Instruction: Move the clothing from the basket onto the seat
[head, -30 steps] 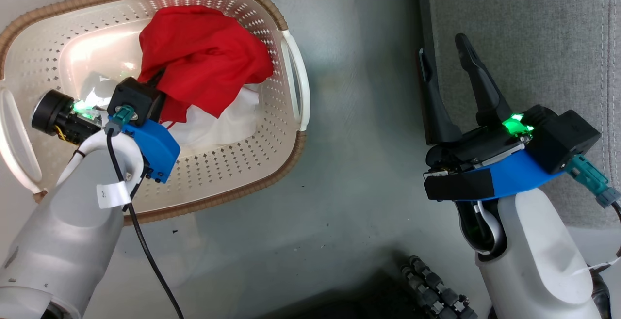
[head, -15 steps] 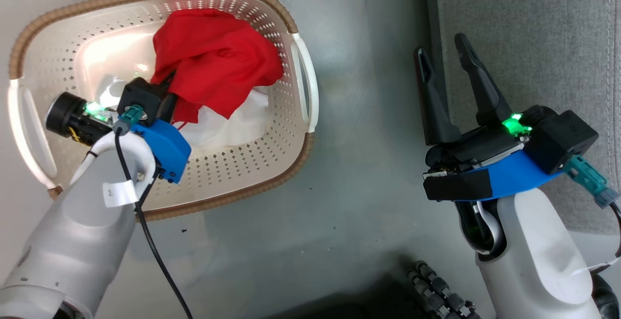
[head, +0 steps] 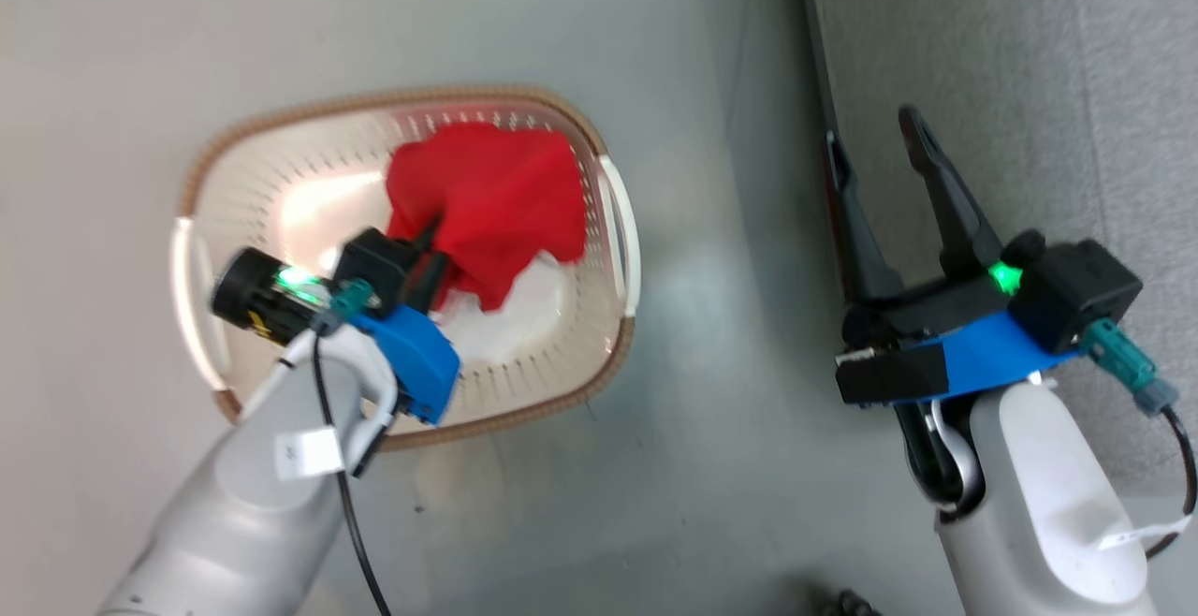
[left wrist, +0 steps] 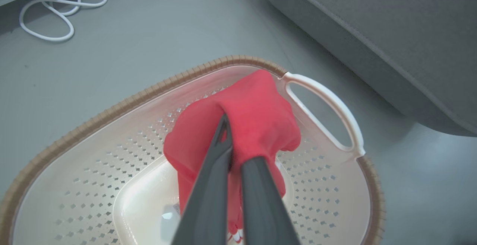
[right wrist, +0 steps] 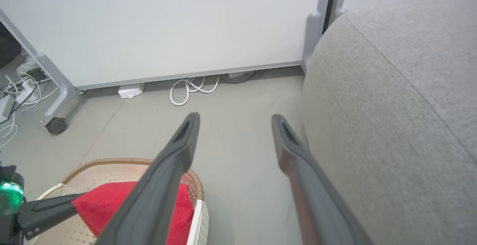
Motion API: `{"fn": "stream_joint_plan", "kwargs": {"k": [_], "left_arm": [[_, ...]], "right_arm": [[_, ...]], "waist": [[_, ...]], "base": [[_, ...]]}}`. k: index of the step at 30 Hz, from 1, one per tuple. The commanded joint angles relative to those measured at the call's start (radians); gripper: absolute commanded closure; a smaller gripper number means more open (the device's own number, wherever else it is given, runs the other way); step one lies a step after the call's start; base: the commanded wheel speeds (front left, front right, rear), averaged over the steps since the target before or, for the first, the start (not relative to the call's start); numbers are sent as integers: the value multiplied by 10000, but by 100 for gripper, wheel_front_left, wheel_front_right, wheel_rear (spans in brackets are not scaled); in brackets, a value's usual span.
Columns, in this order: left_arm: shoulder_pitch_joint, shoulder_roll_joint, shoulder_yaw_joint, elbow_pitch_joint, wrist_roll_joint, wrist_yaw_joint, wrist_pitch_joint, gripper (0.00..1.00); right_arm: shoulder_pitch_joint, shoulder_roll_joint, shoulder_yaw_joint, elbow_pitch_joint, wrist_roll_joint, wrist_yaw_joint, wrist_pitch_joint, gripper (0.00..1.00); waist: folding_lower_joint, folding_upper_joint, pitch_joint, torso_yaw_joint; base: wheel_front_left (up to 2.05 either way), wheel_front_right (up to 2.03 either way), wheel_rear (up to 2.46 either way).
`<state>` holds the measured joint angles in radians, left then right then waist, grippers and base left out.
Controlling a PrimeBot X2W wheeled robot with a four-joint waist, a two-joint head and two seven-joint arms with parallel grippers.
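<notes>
The cream basket (head: pixel 281 120) with a brown rim stands on the grey floor at my left. My left gripper (head: pixel 435 227) is shut on the red clothing (head: pixel 496 195), which hangs bunched from its fingers over the basket's right half. White fabric (head: pixel 524 307) lies beneath it on the basket floor. From the left wrist, the fingers (left wrist: pixel 223 144) pinch a fold of the clothing (left wrist: pixel 257 114) above the basket (left wrist: pixel 111 111). My right gripper (head: pixel 872 134) stands open and empty beside the edge of the grey seat (head: pixel 1029 82). In the right wrist view it (right wrist: pixel 235 118) has the seat (right wrist: pixel 391 107) at its right.
A strip of bare grey floor (head: pixel 730 363) lies between basket and seat. White cables (right wrist: pixel 190 88) are coiled at the foot of a white panel, whose castor (right wrist: pixel 56 126) stands to the left. Another cable loop (left wrist: pixel 56 18) lies beyond the basket.
The whole head view has shifted and the basket looks smaller, so the camera has moved. The left gripper stays shut on the red clothing, still bunched much as before. The right gripper stays open.
</notes>
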<state>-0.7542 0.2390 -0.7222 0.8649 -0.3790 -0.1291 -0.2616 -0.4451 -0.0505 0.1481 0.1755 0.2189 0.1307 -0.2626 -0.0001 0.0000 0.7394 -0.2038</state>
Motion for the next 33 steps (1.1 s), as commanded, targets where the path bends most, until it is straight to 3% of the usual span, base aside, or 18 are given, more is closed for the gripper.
{"fn": "stream_joint_plan", "kwargs": {"k": [1, 15, 24, 33], "left_arm": [[185, -91, -144, -271, -92, -17, -52, 100], [1492, -398, -1145, -2272, -814, -18, -52, 100], [1727, -736, -1767, -2326, -1693, -19, -52, 100], [736, -1189, -2271, -2219, -2720, -19, -52, 100]], "right_arm": [[296, 2, -130, 128, -117, 1, -30, 0], [1546, 0, -345, 594, -53, 1, 335, 0], [2545, 0, -337, 735, 164, 1, 629, 0], [3327, 3, -320, 510, 291, 1, 993, 0]], "waist": [[1, 0, -1228, 553], [1, 0, -4539, 1384], [1, 0, -6345, 1753], [1, 0, -7285, 2211]], "base": [[0, 0, 0], [0, 0, 0], [0, 0, 0], [0, 0, 0]]}}
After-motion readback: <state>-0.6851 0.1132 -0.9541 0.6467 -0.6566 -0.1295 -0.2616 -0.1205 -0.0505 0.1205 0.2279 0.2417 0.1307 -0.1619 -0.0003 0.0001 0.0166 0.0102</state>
